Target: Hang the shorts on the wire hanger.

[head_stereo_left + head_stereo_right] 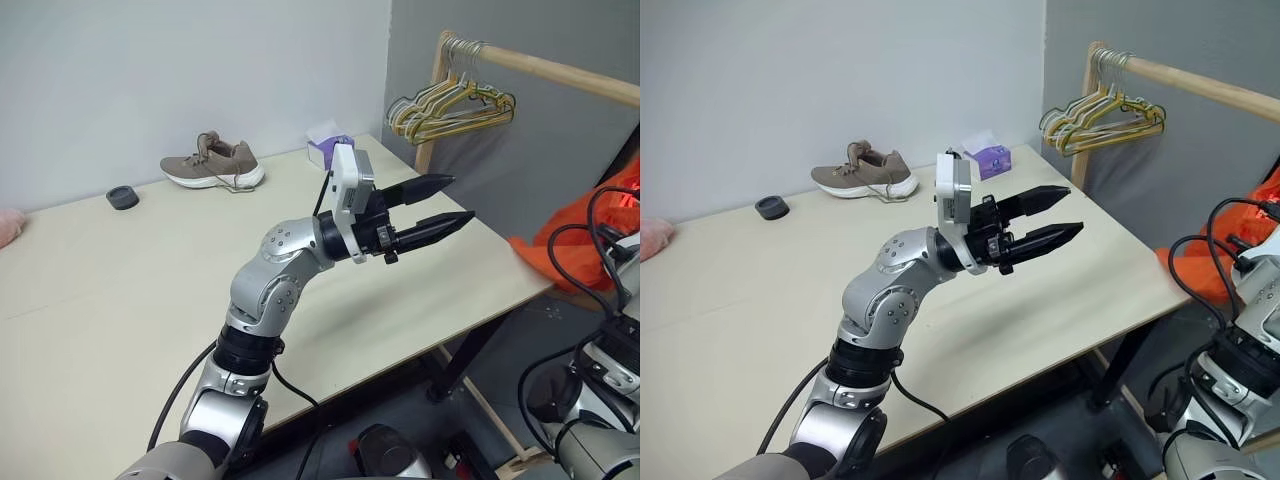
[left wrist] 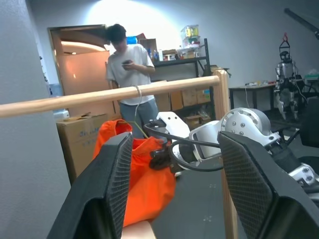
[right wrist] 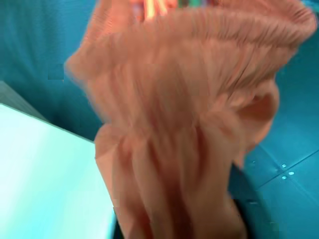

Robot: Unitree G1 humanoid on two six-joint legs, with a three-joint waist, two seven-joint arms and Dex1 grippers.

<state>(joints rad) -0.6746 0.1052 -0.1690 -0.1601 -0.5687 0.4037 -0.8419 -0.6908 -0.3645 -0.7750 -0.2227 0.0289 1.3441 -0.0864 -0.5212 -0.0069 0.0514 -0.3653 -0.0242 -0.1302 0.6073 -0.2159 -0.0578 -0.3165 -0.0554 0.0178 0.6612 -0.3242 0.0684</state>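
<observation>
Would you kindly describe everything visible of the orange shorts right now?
The shorts are bright orange cloth with a gathered elastic waistband, bunched and hanging in folds beyond the table's right edge, below the wooden rail. A thin wire hook loops over that rail just above them. Black cables cross in front.

shorts (image 2: pixel 144 184): we see bright orange cloth, soft and creased, gathered into fine ridges along the waistband
left gripper (image 1: pixel 435 203): we see matt black fingers with a finely textured grid on the inner pads
rail (image 2: pixel 109 95): pale, smooth, bare wood
table (image 1: pixel 100 300): we see a smooth, matt cream top
shoe (image 1: pixel 213 163): grey-brown fabric that looks like suede, on a smooth white sole
bunch of hangers (image 1: pixel 450 108): thin wire with a slightly glossy yellow and pale coating
boxes (image 2: pixel 82 142): we see plain brown cardboard
</observation>
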